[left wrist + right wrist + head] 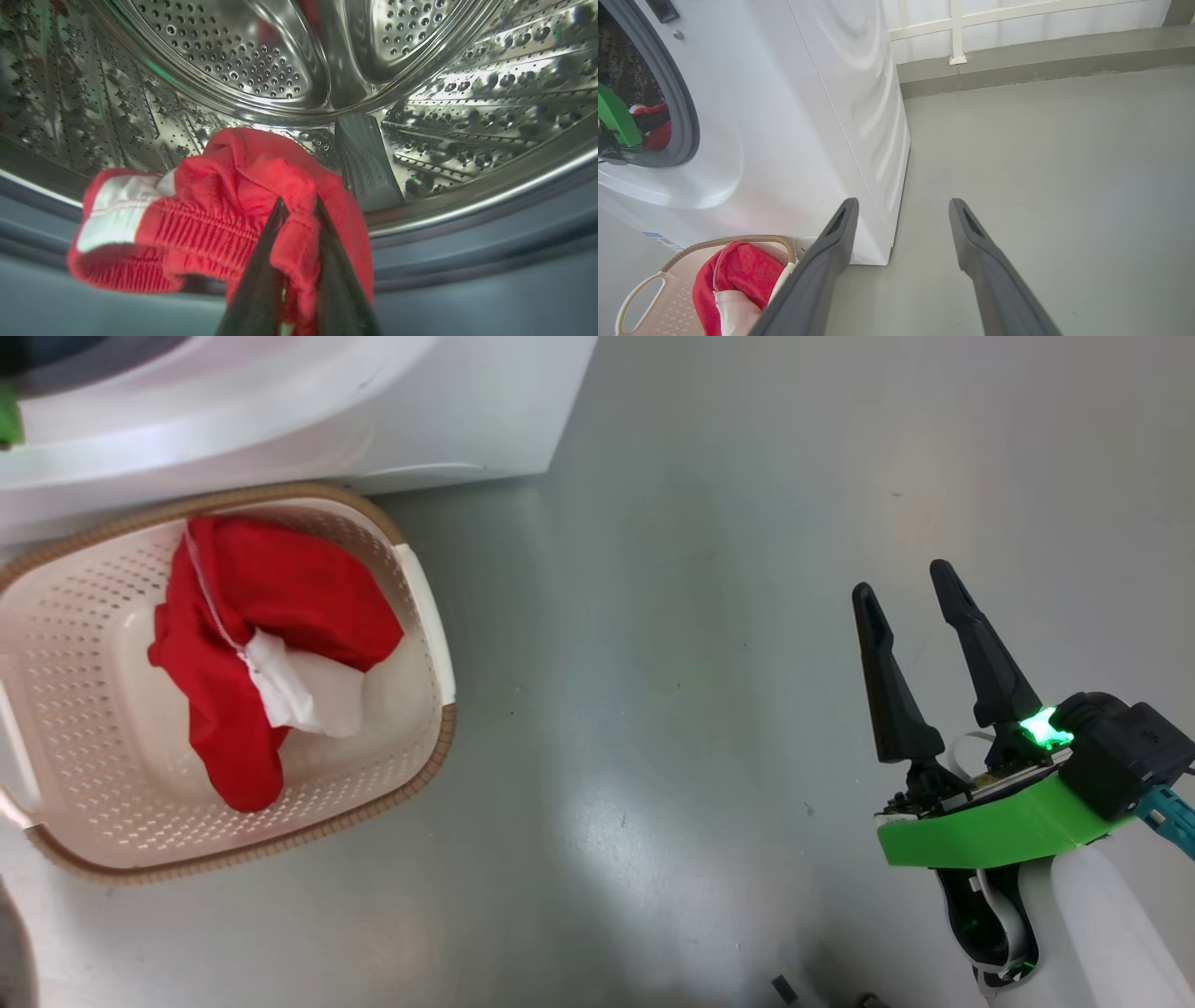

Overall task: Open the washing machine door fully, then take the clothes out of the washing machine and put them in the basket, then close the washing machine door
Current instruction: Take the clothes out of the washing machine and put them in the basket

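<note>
- Left gripper (299, 201) is inside the washing machine (808, 116). Its two dark fingers are clamped nearly together on a bunched fold of the red garment (219, 210), so that's a proper pinch.
- The garment has a gathered elastic band and a white panel. It sits at the bottom front of the steel drum (224, 60), slumped over the lip towards the grey gasket (467, 252).
- Right gripper (899, 577) is spread wide with nothing in it, hanging over bare floor (700, 663) well off to the side of the washer.
- The basket (411, 775) is on the floor right against the washer's front. It already holds another red-and-white piece (271, 607) lying across the middle.
- My read is that this is the pull-out step for the second piece, so roughly halfway through the unloading.
- How I'd do it: the grip is on one fold near the edge, not the bulk, so a fast yank could let it slip. Lift a bit first so the cloth clears the drum lip and gasket, then draw it straight back out of the opening.
- Watch the dangling white end. It could drag on the rubber or catch on the paddle beside it.
- Then swing down over the middle of the basket and only let go once the cloth is inside the rim.
- The right arm is fine parked where it is.
</note>
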{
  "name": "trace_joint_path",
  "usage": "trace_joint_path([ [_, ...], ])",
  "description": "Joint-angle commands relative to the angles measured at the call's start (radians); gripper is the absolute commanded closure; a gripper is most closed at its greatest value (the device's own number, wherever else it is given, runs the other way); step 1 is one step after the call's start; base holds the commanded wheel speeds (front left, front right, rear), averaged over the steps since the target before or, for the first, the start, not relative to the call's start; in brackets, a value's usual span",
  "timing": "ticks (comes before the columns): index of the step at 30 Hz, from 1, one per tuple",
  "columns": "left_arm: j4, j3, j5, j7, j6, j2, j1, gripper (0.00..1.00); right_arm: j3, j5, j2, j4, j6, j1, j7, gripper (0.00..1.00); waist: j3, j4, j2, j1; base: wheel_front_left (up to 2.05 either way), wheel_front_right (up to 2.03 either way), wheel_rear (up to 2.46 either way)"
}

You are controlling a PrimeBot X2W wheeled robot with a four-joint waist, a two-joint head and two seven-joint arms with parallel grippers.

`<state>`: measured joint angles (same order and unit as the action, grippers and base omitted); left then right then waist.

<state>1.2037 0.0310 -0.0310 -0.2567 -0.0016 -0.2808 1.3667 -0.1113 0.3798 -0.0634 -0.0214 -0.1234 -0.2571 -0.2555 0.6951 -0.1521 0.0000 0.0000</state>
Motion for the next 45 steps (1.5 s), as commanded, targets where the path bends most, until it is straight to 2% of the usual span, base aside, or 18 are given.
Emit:
trace_joint_path([
  [1,-0.049,0.010,-0.010,-0.005,-0.004,-0.039,-0.041,1.00,-0.018,0.014,-0.008,0.019,-0.007,0.008,-0.006,0.00,-0.016,0.014,0.0000,0.0000,0.00,0.00,0.00],
  [7,-0.273,0.058,-0.062,-0.005,-0.010,-0.001,-0.173,1.00,-0.009,0.009,-0.024,0.015,-0.007,0.016,-0.006,0.00,-0.053,0.052,0.0000,0.0000,0.00,0.00,0.00],
  [15,-0.553,0.110,-0.073,-0.005,-0.026,0.070,-0.388,1.00,0.000,0.003,-0.047,0.007,-0.007,0.035,-0.006,0.00,-0.115,0.101,0.0000,0.0000,0.00,0.00,0.00],
  [29,-0.874,0.163,-0.043,-0.005,-0.065,0.193,-0.670,1.00,0.024,-0.002,-0.070,-0.008,-0.007,0.096,-0.006,0.00,-0.217,0.166,0.0000,0.0000,0.00,0.00,0.00],
  [36,-1.049,0.153,-0.036,-0.005,-0.076,0.222,-0.779,1.00,0.027,-0.002,-0.073,-0.008,-0.007,0.115,-0.006,0.00,-0.246,0.176,0.0000,0.0000,0.00,0.00,0.00],
  [45,-1.254,0.129,-0.044,-0.005,-0.051,0.230,-0.897,1.00,0.032,-0.003,-0.070,-0.006,-0.007,0.132,-0.006,0.00,-0.269,0.178,0.0000,0.0000,0.00,0.00,0.00],
])
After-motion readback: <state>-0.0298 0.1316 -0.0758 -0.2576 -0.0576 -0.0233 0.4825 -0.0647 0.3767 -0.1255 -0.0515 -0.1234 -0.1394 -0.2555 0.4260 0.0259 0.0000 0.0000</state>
